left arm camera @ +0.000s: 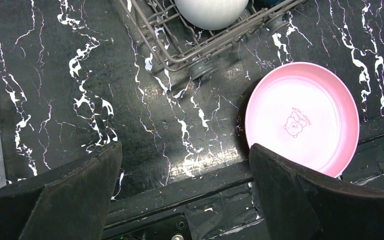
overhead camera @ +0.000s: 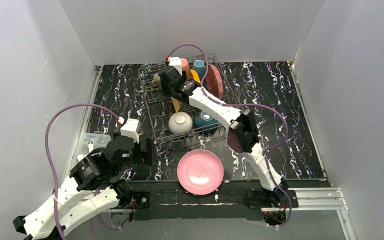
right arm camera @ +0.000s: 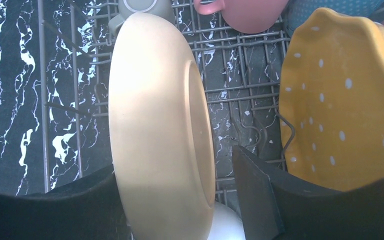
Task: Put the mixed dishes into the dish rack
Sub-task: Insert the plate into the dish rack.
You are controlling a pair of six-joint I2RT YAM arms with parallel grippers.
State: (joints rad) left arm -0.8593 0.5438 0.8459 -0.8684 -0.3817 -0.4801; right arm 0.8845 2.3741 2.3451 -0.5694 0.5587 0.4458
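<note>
The dish rack [overhead camera: 152,107] stands mid-table. In it are a white bowl [overhead camera: 180,122], a dark-blue bowl [overhead camera: 206,121], a dark-red plate [overhead camera: 215,81], an orange plate [right arm camera: 340,95], a pink mug [right arm camera: 250,12], a teal mug [overhead camera: 198,66] and an olive-grey mug [right arm camera: 140,6]. A tan bowl [right arm camera: 155,115] stands on edge among the tines. My right gripper [right arm camera: 175,160] straddles it, open, with a gap between bowl and right finger. A pink plate [overhead camera: 200,171] lies flat on the table in front of the rack. My left gripper [left arm camera: 185,147] hovers open and empty just left of the pink plate [left arm camera: 302,117].
A clear plastic box [overhead camera: 92,140] sits at the table's left edge, beside my left arm. Grey walls close in the table on three sides. A black rail [left arm camera: 190,182] runs along the near edge under my left gripper.
</note>
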